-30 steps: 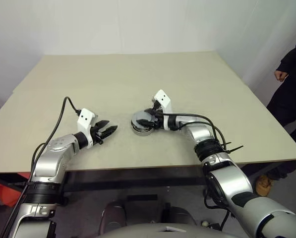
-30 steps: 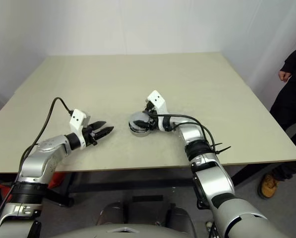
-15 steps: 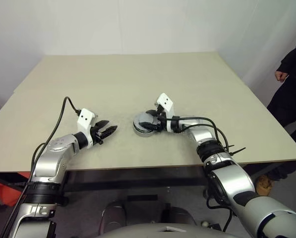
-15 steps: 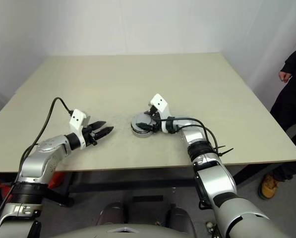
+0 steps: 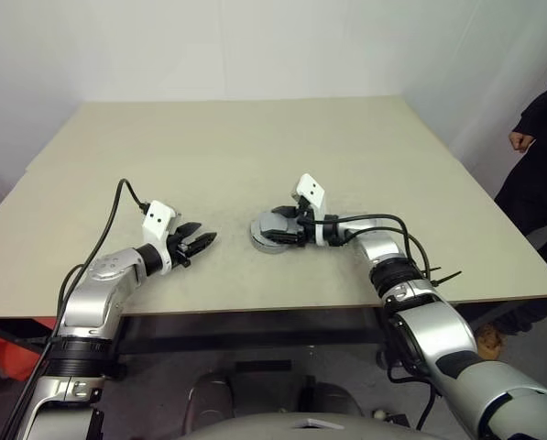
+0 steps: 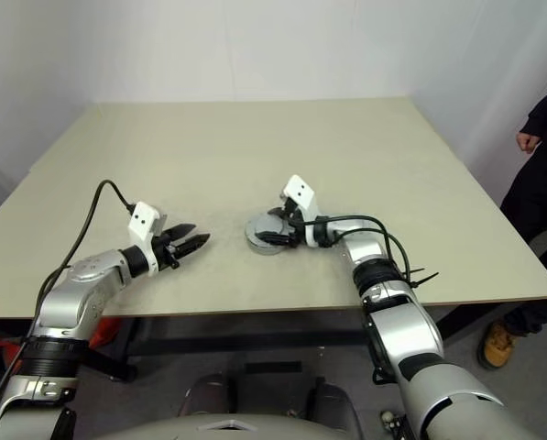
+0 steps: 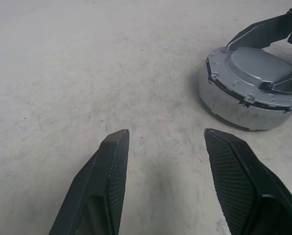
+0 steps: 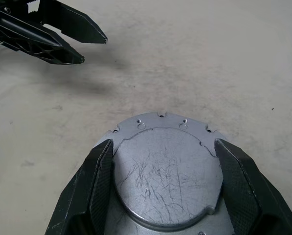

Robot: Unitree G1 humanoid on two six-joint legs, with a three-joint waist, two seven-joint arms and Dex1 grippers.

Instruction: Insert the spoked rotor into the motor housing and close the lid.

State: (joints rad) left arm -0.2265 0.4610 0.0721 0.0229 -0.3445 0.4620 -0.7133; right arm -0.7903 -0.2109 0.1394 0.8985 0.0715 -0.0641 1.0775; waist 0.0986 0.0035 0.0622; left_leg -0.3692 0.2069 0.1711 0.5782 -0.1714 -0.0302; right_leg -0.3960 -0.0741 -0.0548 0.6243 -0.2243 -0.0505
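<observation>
Straddling the lid, your right gripper has its jaws spread at both sides of the rim, probably to seat or release it. Housing sits at table centre, axis vertical, lid face up. Left gripper, open and empty, waits at nine o'clock.

The table is lying bare across its far half and both sides, giving open passage there. The motor housing, with the lid seated on top, is standing near the front centre as the sole obstacle. The right gripper is straddling it with fingers spread, blocking approach from the right. The left gripper is hovering open to the left, with bare surface between it and the housing.
</observation>
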